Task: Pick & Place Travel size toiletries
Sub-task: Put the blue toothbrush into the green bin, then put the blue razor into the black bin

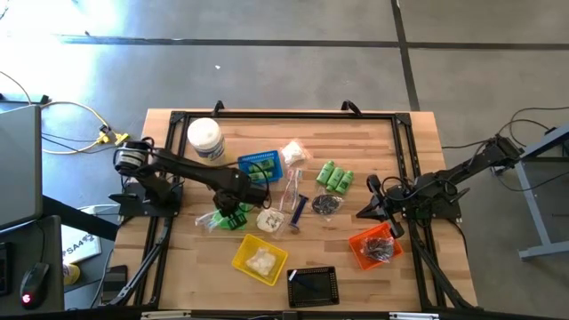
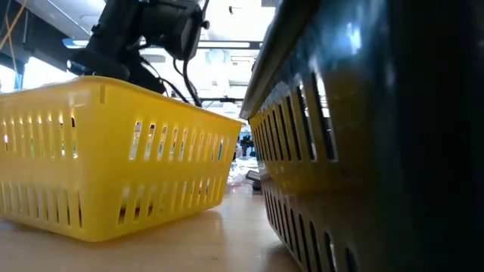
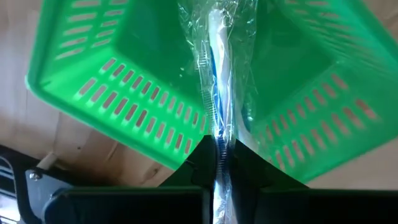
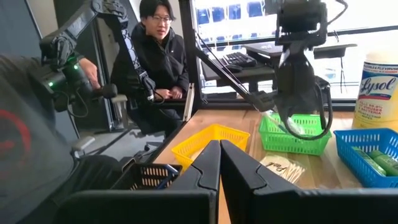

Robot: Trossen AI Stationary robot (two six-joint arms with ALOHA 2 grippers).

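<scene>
My left gripper (image 3: pixel 219 148) is shut on a clear plastic sachet (image 3: pixel 217 56) with a white and blue stick inside. It points down over the green basket (image 3: pixel 124 93), which stands at the table's left middle (image 1: pixel 231 220). More travel size toiletries lie mid-table: green bottles (image 1: pixel 336 178), white packets (image 1: pixel 293 153), a dark piece (image 1: pixel 325 204) and another sachet (image 1: pixel 298 210). My right gripper (image 4: pixel 219 163) is shut, holds nothing and waits level at the right (image 1: pixel 373 210). My left gripper pinches one end of the sachet (image 3: pixel 219 127) between its two fingers, coming from above and pointing down. The sachet lies crosswise to the fingers and sticks out sideways past the green basket's edge. I cannot tell whether it touches the basket's floor.
A white-lidded jar (image 1: pixel 204 139) and a blue basket (image 1: pixel 260 166) stand at the far left. The yellow basket (image 1: pixel 260 259), black basket (image 1: pixel 313 286) and orange basket (image 1: pixel 373 246) line the near side. A person (image 4: pixel 158 56) sits beyond the table.
</scene>
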